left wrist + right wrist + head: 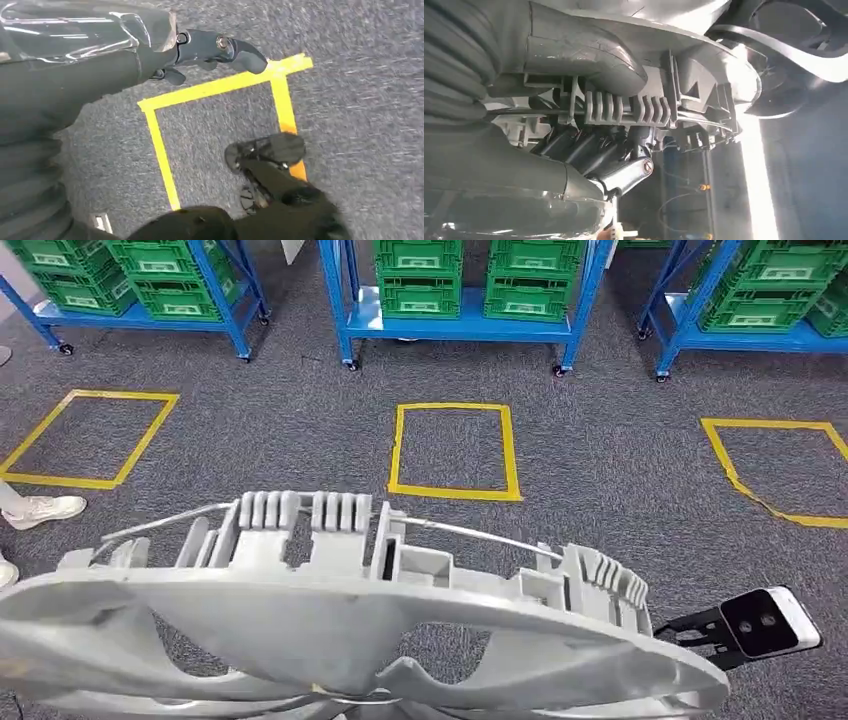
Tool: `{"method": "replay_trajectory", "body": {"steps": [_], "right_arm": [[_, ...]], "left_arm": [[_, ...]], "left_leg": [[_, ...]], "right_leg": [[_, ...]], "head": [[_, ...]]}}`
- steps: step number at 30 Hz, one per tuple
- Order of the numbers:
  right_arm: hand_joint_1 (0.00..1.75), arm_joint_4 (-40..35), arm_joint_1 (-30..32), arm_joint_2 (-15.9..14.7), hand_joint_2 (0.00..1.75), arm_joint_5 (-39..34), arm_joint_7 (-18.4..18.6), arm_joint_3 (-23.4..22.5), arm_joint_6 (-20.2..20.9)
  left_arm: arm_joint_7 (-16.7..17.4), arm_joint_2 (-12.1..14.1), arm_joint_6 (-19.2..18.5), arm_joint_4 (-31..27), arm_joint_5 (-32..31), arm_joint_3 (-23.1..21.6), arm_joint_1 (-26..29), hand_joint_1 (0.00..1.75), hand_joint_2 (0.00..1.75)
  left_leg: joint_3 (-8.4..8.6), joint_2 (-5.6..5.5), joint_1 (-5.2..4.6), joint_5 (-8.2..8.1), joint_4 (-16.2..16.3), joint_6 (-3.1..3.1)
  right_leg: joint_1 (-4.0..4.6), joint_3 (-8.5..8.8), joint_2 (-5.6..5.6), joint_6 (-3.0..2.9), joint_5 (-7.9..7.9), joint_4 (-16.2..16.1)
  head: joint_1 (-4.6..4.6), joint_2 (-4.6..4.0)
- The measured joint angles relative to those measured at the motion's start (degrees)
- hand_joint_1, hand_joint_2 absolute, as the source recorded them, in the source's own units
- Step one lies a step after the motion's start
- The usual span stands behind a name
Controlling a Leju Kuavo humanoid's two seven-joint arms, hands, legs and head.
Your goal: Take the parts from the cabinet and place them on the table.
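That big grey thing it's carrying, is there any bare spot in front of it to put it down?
No table is in view, just floor. Bare carpet lies inside the middle yellow square, and in the taped squares to its left and right. It is crowded along the far side, where blue racks hold green crates. The right hand grips the grey part.
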Motion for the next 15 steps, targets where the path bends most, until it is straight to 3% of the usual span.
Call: {"method": "replay_trajectory", "body": {"steps": [1,2,3,5,6,7,10,11,12,15], "right_arm": [[1.66,0.0,0.0,0.0,1.75,0.1,0.1,0.0,0.0],[1.66,0.0,0.0,0.0,1.75,0.3,0.2,0.0,0.0],[1.66,0.0,0.0,0.0,1.75,0.3,0.3,0.0,0.0],[1.66,0.0,-0.2,0.1,1.75,0.3,0.3,0.0,0.0],[1.66,-0.1,-0.3,0.3,1.75,0.3,0.3,0.0,0.0],[1.66,-0.2,-0.4,0.3,1.75,0.3,0.3,0.0,0.0],[1.66,-0.3,-0.5,0.5,1.75,0.4,0.3,0.1,0.0],[1.66,-0.4,-0.6,0.5,1.75,0.4,0.3,0.1,0.0],[1.66,-0.5,-0.7,0.4,1.75,0.4,0.3,0.1,0.0],[1.66,-0.4,-0.9,0.4,1.75,0.4,0.1,0.2,0.0]], "left_arm": [[0.0,0.0,0.1,0.0,0.0,0.0,0.2,0.00,1.75],[0.0,0.0,0.1,-0.1,0.0,0.0,0.4,0.00,1.75],[0.0,0.0,0.2,-0.1,0.0,0.0,0.4,0.00,1.75],[0.0,0.1,0.2,-0.2,0.0,0.0,0.4,0.00,1.75],[0.0,0.2,0.2,-0.3,0.0,0.0,0.4,0.00,1.75],[-0.1,0.3,0.3,-0.3,0.0,0.0,0.2,0.00,1.75],[-0.1,0.4,0.6,-0.5,0.1,0.0,0.5,0.00,1.75],[-0.1,0.4,0.7,-0.5,0.2,0.0,0.5,0.00,1.75],[-0.1,0.3,0.8,-0.6,0.3,0.1,0.5,0.00,1.75],[-0.1,0.3,1.0,-0.9,0.5,0.1,0.6,0.00,1.75]], "left_leg": [[-1.20,0.00,0.02,-0.59,2.7,-0.10],[-1.22,0.02,0.05,0.10,2.8,-0.11],[0.08,0.04,0.08,1.84,0.2,-0.01],[5.64,0.67,-0.01,6.70,-10.3,0.42],[7.59,1.77,-0.16,7.12,-14.2,0.77],[7.90,1.78,-0.67,6.67,-15.2,1.06],[7.12,1.03,-0.90,6.85,-15.0,1.90],[7.86,0.79,-0.45,7.51,-15.8,2.66],[7.80,0.62,-0.42,7.77,-16.1,2.94],[7.23,-0.33,-0.47,8.17,-16.1,3.56]], "right_leg": [[0.01,-0.05,-0.07,-0.09,0.06,0.0],[0.01,-0.06,-0.20,-0.08,0.06,0.0],[0.01,-0.04,-0.30,-0.08,0.06,0.0],[0.03,0.19,-0.57,-0.05,0.06,0.0],[0.13,0.21,-0.72,-0.02,0.07,0.0],[0.70,-0.10,-0.87,0.20,0.02,0.2],[0.57,-0.35,-1.63,0.96,0.40,-0.2],[0.65,-0.54,-1.73,1.33,0.16,0.0],[0.54,-1.25,-1.30,1.34,-0.60,1.1],[0.43,-7.14,-0.48,0.60,-6.64,14.4]], "head": [[-0.02,0.00],[0.00,0.00],[0.00,0.00],[0.00,0.00],[0.00,0.00],[0.02,0.00],[0.07,0.00],[0.04,0.00],[0.11,0.00],[0.20,0.00]]}}
